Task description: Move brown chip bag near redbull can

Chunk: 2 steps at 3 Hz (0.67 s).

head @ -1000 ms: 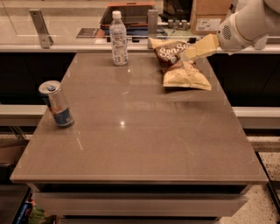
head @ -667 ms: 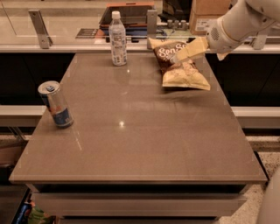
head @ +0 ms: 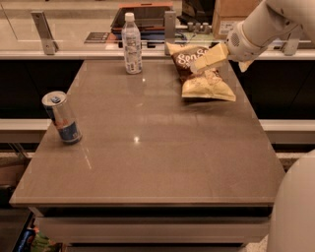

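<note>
Brown table (head: 147, 172): gripper (head: 209, 58) open at chip bag (head: 204, 81) at far right, lettering partly hidden, brown end pointing rearward; can (head: 61, 117) stands left.

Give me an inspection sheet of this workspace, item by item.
Surface: brown table, glossy.
Job's things: brown chip bag at the far right; redbull can upright near the left edge, well apart from the bag.
Clutter: water bottle upright at the far edge.
Grippers: tool at the bag's upper part, over the table's far right.
Cables: nothing seen.
Surroundings: counter behind the table; cardboard box on it.
</note>
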Each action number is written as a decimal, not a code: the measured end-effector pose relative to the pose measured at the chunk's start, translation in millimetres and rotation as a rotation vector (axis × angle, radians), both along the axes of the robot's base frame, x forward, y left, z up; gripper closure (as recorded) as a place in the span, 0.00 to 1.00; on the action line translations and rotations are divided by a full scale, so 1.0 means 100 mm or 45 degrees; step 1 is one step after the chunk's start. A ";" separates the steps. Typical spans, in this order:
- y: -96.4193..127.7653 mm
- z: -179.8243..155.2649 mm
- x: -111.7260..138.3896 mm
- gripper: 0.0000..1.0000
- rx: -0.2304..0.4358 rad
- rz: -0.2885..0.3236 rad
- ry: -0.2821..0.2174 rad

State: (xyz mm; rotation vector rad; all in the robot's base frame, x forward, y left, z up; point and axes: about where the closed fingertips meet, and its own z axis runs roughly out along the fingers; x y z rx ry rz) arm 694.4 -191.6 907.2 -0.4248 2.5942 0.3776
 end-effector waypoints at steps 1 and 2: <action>0.15 -0.09 0.06 0.00 -0.069 -0.008 0.011; 0.39 -0.27 0.19 0.00 -0.140 -0.024 0.016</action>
